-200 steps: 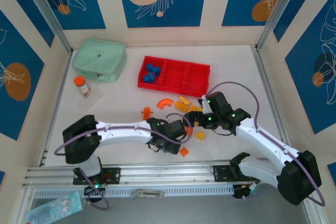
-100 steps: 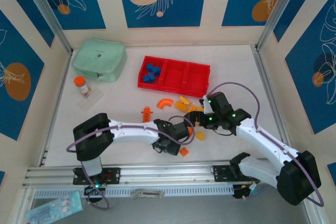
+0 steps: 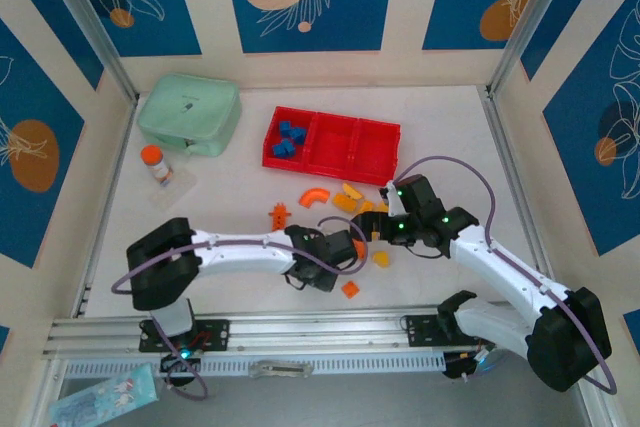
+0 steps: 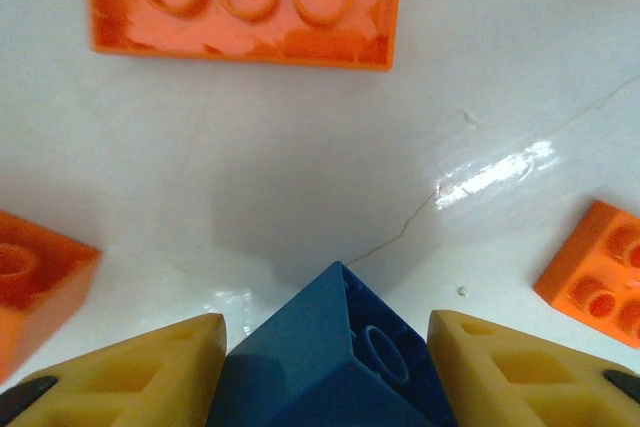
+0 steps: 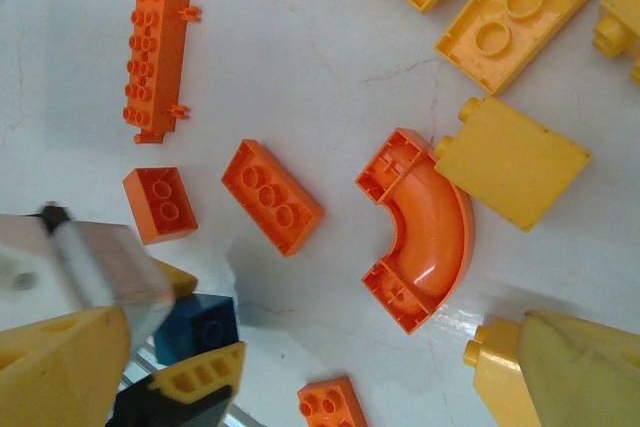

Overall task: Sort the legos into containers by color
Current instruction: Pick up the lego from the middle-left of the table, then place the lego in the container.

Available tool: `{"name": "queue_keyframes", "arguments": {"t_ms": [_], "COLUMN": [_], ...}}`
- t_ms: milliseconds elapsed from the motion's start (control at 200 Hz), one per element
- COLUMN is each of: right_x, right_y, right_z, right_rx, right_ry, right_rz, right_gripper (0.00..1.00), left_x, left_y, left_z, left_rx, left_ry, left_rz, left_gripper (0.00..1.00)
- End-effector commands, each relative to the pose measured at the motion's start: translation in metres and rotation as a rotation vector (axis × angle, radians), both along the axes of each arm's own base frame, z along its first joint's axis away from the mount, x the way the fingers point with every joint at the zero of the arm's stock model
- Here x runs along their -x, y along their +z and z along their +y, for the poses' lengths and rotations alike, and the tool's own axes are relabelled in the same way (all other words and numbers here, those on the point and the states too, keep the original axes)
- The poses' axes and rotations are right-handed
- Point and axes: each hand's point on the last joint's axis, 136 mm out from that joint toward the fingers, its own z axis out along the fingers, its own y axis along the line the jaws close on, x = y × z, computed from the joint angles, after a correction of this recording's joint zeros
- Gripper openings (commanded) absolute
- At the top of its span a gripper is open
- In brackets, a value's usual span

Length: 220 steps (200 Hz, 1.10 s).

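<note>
Left gripper has narrowed over the last second from a wide stance until its yellow fingers press both sides of a blue block. The block sits low against the table, in the loose pile near the arm bases and well apart from the tray. Seen from the right wrist, this same block lies just beside an orange brick. The pick looks made, so lifting and carrying come next.

Right gripper stays spread wide and holds nothing, hovering above an orange arch and some yellow bricks.

Across the table, the red tray is unchanged. Its left compartment holds a few blue pieces, while the middle compartment and the right compartment look bare. Blue is therefore nearly sorted, and orange and yellow are untouched.
</note>
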Motion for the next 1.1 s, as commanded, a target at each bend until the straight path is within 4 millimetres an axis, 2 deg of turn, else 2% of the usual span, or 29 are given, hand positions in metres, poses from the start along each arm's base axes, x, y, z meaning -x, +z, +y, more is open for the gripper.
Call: {"name": "queue_keyframes", "arguments": {"t_ms": [0, 95, 275, 500, 625, 865, 930, 1015, 1095], "right_x": [-0.008, -0.015, -0.029, -0.052, -0.062, -0.077, -0.080, -0.082, -0.084], "right_y": [0.023, 0.031, 0.044, 0.056, 0.058, 0.060, 0.061, 0.062, 0.061], "right_z": [0.007, 0.009, 0.018, 0.024, 0.028, 0.029, 0.028, 0.029, 0.030], "right_rx": [-0.036, -0.038, -0.055, -0.052, -0.054, -0.011, -0.004, 0.002, 0.004], "right_ry": [0.028, 0.032, 0.039, 0.023, 0.028, 0.036, 0.037, 0.041, 0.044], "right_rz": [-0.066, -0.091, -0.125, -0.164, -0.171, -0.181, -0.187, -0.189, -0.182], "right_gripper": [0.99, 0.99, 0.99, 0.99, 0.99, 0.99, 0.99, 0.99, 0.99], "left_x": [-0.020, -0.042, -0.101, -0.203, -0.260, -0.346, -0.363, -0.378, -0.385], "left_y": [0.034, 0.055, 0.102, 0.148, 0.148, 0.119, 0.112, 0.101, 0.100], "left_z": [0.016, 0.027, 0.043, 0.066, 0.072, 0.075, 0.074, 0.074, 0.076], "left_rx": [-0.019, -0.013, 0.037, 0.067, 0.090, 0.105, 0.108, 0.101, 0.088], "left_ry": [-0.001, 0.022, 0.077, 0.196, 0.253, 0.333, 0.346, 0.353, 0.354], "left_rz": [-0.098, -0.152, -0.260, -0.402, -0.412, -0.405, -0.393, -0.371, -0.370], "left_gripper": [0.51, 0.50, 0.48, 0.44, 0.43, 0.41, 0.42, 0.51, 0.59]}}
